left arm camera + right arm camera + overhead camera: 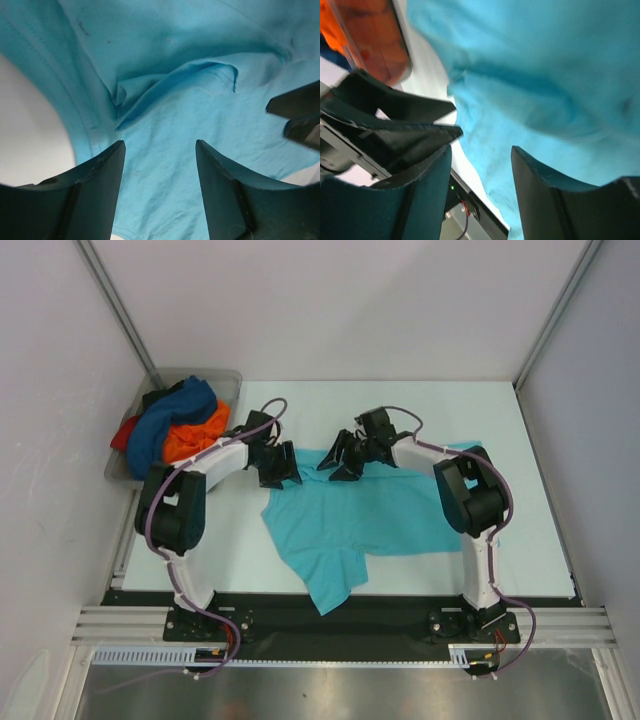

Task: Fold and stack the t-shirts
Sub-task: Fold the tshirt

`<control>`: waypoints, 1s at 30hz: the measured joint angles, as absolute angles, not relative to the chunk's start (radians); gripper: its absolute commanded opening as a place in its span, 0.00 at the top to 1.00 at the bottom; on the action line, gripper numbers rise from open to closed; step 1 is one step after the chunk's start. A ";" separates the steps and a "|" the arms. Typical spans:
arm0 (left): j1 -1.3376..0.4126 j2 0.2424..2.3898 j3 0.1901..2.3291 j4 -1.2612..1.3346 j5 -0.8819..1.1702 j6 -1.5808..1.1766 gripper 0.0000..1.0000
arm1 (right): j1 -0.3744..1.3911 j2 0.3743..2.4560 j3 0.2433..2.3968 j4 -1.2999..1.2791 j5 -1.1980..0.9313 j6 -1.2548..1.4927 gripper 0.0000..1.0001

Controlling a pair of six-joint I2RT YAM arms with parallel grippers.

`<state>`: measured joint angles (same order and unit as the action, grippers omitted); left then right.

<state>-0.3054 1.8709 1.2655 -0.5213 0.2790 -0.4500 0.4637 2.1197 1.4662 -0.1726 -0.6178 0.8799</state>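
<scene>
L tool (pixel 281 476) and R tool (pixel 337 463), both w/ jaws apart and gripping nothing, hang over the far edge of the turquoise t-shirt (pixel 385 515), spread left-right across the worktop (pixel 525 440), about equally near each arm.

A mostly flat turquoise cloth t-shirt (pixel 400 515) lies on the flat white table (pixel 530 440), in the middle between the two arms, with one flap reaching toward the near edge. In the far left corner stands a grey rectangular plastic tray (pixel 225 375), and in it are heaped a dark blue cloth shirt (pixel 165 425) on top, an orange cloth shirt (pixel 195 438) on the side nearest the middle, and a red cloth shirt (pixel 124 433) at the tray's left (partly under the others). The left gripper (pixel 280 472) hangs just right of the tray over the t-shirt's far left corner. The right gripper (pixel 338 462) is over the far edge, facing it, the two near each other but apart.
</scene>
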 measured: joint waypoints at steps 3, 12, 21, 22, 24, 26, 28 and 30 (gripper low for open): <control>-0.305 1.818 1.248 -0.519 0.243 -0.471 0.39 | 0.495 2.082 1.428 -0.159 -0.580 0.878 0.49; -0.289 1.723 1.238 -0.517 0.208 -0.506 0.41 | 0.510 2.073 1.292 -0.048 -0.504 0.952 0.77; -0.258 1.722 1.224 -0.513 0.210 -0.508 0.42 | 0.492 2.117 1.291 0.064 -0.493 1.009 0.65; -0.258 1.722 1.218 -0.514 0.210 -0.508 0.41 | 0.490 2.121 1.292 0.069 -0.493 1.017 0.65; -0.258 1.722 1.209 -0.516 0.212 -0.508 0.41 | 0.486 2.136 1.292 0.080 -0.493 1.031 0.64; -0.257 1.722 1.207 -0.518 0.213 -0.508 0.41 | 0.482 2.146 1.293 0.088 -0.498 1.048 0.65; -0.255 1.722 1.207 -0.517 0.212 -0.508 0.41 | 0.480 2.151 1.299 0.091 -0.498 1.062 0.65; -0.254 1.722 1.207 -0.518 0.212 -0.508 0.41 | 0.480 2.158 1.311 0.091 -0.497 1.068 0.66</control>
<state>-0.2543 1.7222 1.2072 -0.5182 0.2119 -0.5079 0.4797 2.1582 1.3113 0.0906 -0.4969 1.0683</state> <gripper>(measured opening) 0.586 0.352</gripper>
